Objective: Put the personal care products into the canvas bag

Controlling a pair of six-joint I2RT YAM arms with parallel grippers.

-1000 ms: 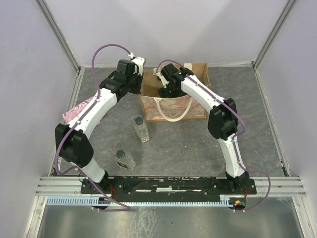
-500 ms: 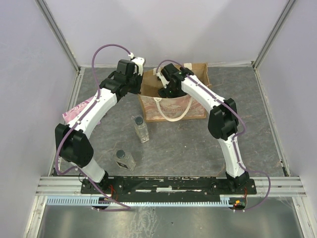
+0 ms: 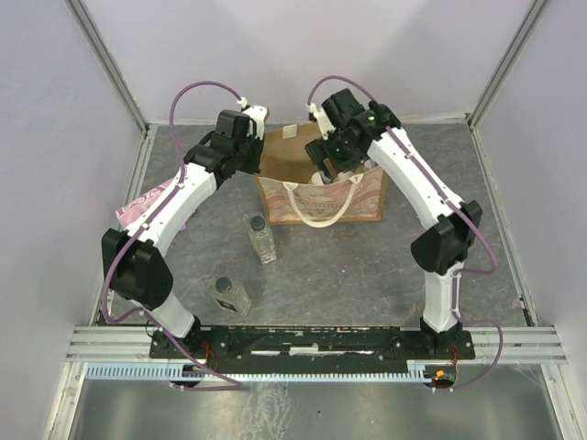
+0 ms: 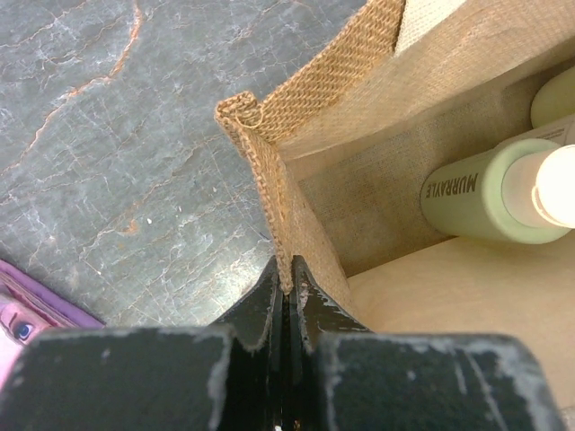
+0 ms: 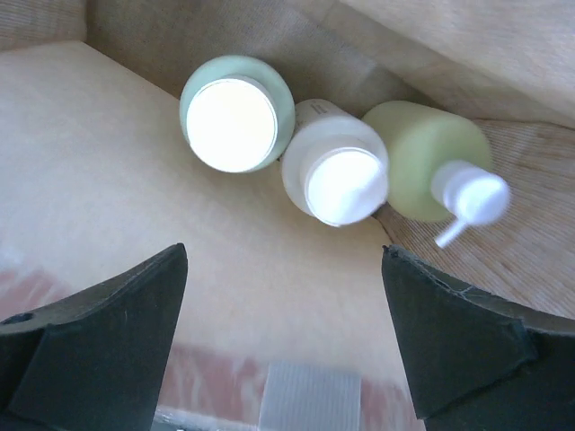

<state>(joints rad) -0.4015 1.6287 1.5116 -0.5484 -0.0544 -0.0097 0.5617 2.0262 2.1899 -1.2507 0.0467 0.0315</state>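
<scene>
canvas bag mouth open from above; three pale bottles line one inner wall, rest of floor free. left end effector clamps left rim. two clear bottles on tabletop front-left.

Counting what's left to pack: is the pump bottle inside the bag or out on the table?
Inside. The right wrist view shows the pump bottle within the canvas bag, beside a white-capped bottle.

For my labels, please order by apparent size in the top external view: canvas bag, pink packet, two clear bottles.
1. Canvas bag.
2. Pink packet, partly hidden.
3. Far clear bottle and near clear bottle: they look alike, so no ranking.
</scene>
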